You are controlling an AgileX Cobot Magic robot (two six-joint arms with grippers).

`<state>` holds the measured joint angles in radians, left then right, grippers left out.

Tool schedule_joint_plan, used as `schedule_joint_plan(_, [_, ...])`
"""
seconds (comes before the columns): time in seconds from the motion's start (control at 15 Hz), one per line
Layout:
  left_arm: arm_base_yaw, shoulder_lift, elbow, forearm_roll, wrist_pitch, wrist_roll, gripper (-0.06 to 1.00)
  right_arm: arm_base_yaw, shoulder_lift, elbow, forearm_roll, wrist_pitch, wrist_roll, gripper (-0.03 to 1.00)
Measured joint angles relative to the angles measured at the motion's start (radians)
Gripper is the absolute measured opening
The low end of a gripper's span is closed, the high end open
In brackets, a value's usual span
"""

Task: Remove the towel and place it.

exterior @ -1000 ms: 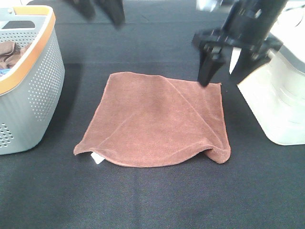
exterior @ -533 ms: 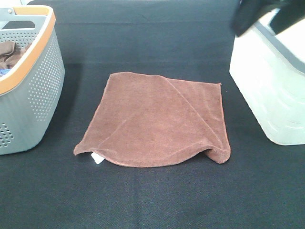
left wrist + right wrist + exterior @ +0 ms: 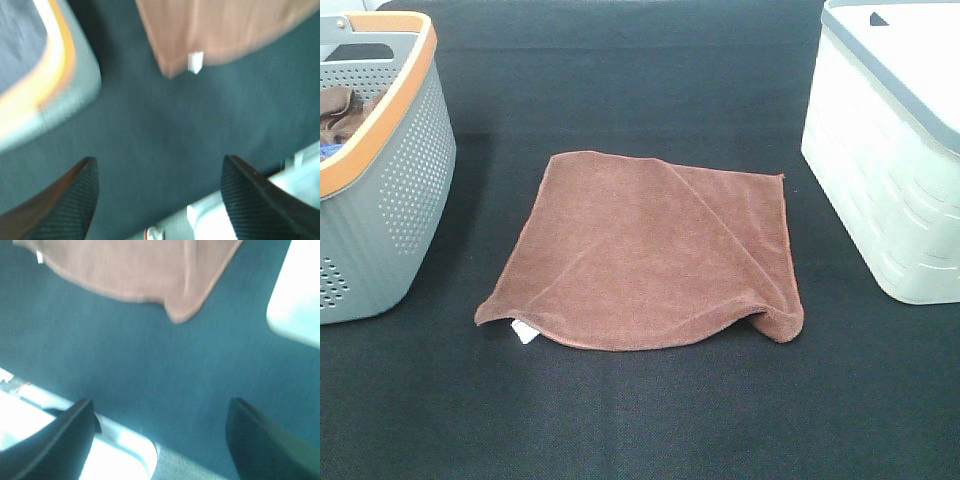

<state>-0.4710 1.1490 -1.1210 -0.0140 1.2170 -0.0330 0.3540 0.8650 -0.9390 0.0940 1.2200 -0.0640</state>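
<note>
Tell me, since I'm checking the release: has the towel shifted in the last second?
No. The towel lies the same against the grey basket and white bin.

towel (image 3: 650, 250): reddish-brown | basket (image 3: 380, 180): grey, perforated, orange rim | bin (image 3: 890, 150): white

Towel (image 3: 650, 255) on the table (image 3: 650, 420), between basket (image 3: 390, 190) left, probably bin (image 3: 890, 160) right.
</note>
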Motion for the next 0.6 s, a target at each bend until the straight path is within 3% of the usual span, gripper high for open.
schedule_joint_plan(0.27, [0.000, -0.247, 0.379, 0.000, -0.003, 0.013, 0.67, 0.000, -0.313, 0.264, -0.029, 0.003, -0.001, 0.70])
schedule_joint_plan(0.47, [0.000, -0.427, 0.534, 0.000, -0.076, 0.059, 0.67, 0.000, -0.499, 0.380, -0.047, 0.006, -0.001, 0.70])
schedule_joint_plan(0.6, [0.000, -0.541, 0.608, -0.007, -0.147, 0.088, 0.67, 0.000, -0.606, 0.392, -0.047, -0.054, -0.001, 0.70])
